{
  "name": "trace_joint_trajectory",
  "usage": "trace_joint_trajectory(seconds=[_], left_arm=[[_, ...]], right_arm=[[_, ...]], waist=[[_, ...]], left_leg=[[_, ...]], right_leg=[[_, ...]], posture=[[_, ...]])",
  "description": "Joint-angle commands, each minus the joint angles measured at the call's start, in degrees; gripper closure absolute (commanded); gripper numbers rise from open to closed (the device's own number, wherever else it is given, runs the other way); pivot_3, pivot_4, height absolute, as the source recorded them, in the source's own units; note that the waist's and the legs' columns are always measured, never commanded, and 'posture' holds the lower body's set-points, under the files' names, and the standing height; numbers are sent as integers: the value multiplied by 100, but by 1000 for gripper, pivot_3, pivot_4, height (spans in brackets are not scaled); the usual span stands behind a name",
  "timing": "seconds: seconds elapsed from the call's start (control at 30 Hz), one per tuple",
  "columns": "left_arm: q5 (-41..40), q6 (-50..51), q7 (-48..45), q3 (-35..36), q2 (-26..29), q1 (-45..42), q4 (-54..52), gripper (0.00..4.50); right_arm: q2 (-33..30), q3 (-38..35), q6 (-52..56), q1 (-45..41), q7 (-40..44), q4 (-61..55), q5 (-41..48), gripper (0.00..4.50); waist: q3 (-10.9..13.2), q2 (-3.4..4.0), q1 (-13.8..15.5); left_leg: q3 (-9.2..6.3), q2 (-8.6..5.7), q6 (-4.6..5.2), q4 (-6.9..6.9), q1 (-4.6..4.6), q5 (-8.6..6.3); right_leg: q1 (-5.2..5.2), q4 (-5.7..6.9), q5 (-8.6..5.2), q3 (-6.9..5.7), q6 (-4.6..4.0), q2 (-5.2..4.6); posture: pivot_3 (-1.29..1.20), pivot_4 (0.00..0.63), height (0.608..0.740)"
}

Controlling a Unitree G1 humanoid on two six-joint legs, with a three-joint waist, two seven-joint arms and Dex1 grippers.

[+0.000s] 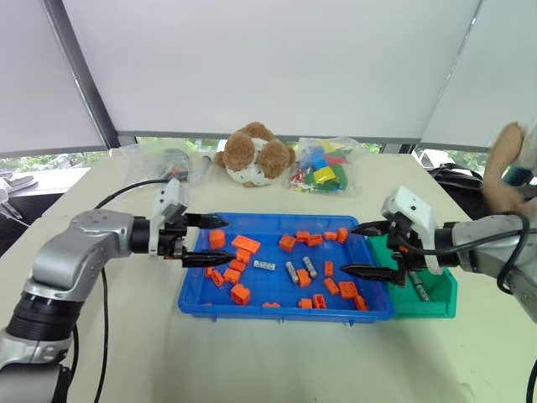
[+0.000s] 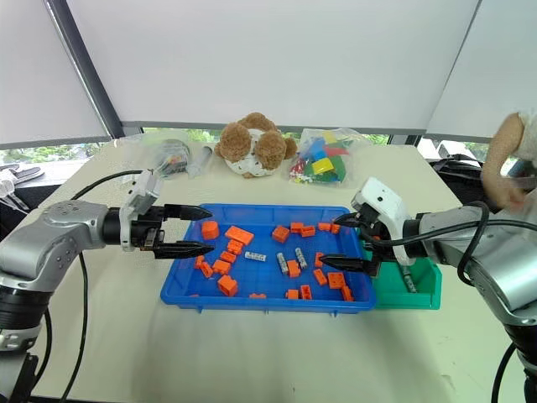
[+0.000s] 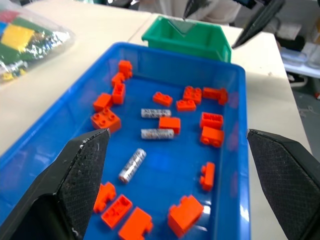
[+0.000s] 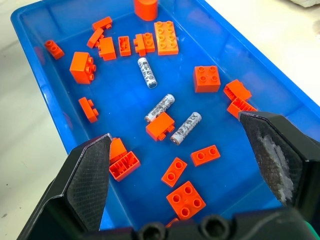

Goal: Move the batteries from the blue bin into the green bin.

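The blue bin [image 1: 285,314] lies mid-table and holds three silver-grey batteries [image 1: 291,271] near its centre among orange bricks [image 1: 246,244]. They also show in the right wrist view, batteries [image 4: 160,107], and in the left wrist view, batteries [image 3: 157,133]. The green bin [image 1: 438,300] touches the blue bin's right end, and two batteries lie inside it. My left gripper [image 1: 228,239] hovers open and empty over the blue bin's left end, pointing right. My right gripper [image 1: 348,249] hovers open and empty over its right end, pointing left.
A brown plush toy [image 1: 256,155], a bag of coloured bricks [image 1: 323,172] and a clear bag [image 1: 168,159] sit behind the blue bin. A person's hand [image 1: 508,172] shows at the far right edge. Bare table lies in front of the bins.
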Motion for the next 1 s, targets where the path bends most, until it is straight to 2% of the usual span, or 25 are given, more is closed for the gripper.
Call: trace_joint_trajectory(seconds=[0.03, 0.73, 0.87, 1.0], left_arm=[[-155, 29, -43, 205, 84, -1, -223, 0], [-323, 230, 81, 241, 112, -41, -332, 0], [-282, 201, 75, 234, 138, -69, -266, 0], [-195, 137, 102, 218, 151, -143, -147, 0]], right_arm=[[-34, 0, -57, -170, 40, -8, -76, 68], [370, 559, -70, -535, 42, 223, -407, 68], [801, 948, 87, -826, -129, 377, -537, 68], [1496, 1643, -4, -1166, -353, 725, -946, 68]], waist=[[0, 0, 3], [0, 0, 0], [0, 0, -13], [0, 0, -19]], left_leg=[[0, 0, 0, 0, 0, 0], [0, 0, 0, 0, 0, 0], [1, 0, 0, 0, 0, 0], [1, 0, 0, -1, 0, 0]], right_leg=[[0, 0, 0, 0, 0, 0], [-1, 0, 0, 0, 0, 0], [-1, 0, 0, 0, 0, 0], [-5, 6, 0, 0, 0, 1]], posture=[[0, 150, 733], [0, 150, 733], [0, 150, 733], [0, 150, 733]])
